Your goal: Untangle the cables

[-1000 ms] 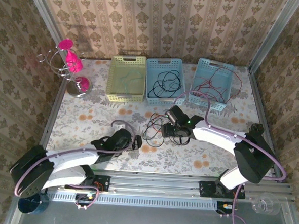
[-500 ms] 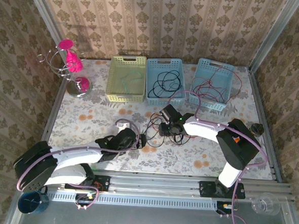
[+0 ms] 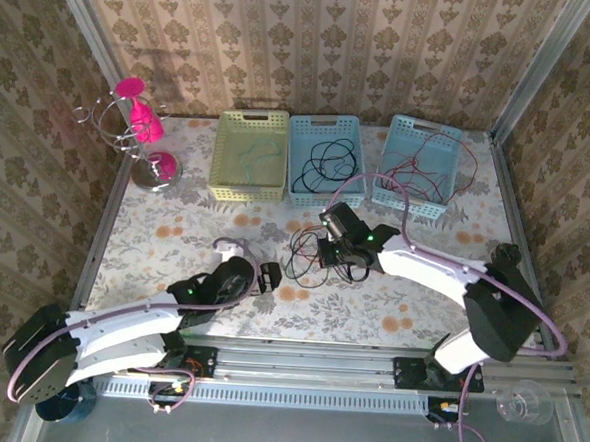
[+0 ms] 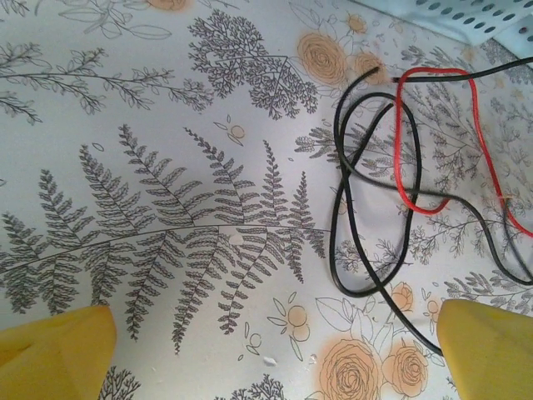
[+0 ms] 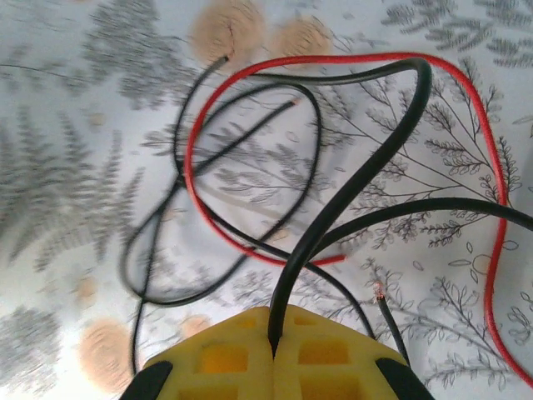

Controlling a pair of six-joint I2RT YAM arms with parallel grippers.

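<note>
The cables lie in a loose tangle of black and red loops on the floral table, mid-table. My right gripper sits over their right side, shut on a thick black cable that rises from between the yellow pads and arches over the tangle. A red cable loops under it across thinner black loops. My left gripper stands open just left of the tangle, its yellow fingertips wide apart over bare table. In the left wrist view a black loop and a red cable lie ahead to the right.
Three baskets stand at the back: a yellow-green one, a light blue one with black cables, and a blue one with red cables hanging over its edge. A pink and chrome stand is at the back left.
My right gripper has closed on the thick black cable and moved slightly over the tangle. The left arm has moved so its gripper is a little higher above the table.
</note>
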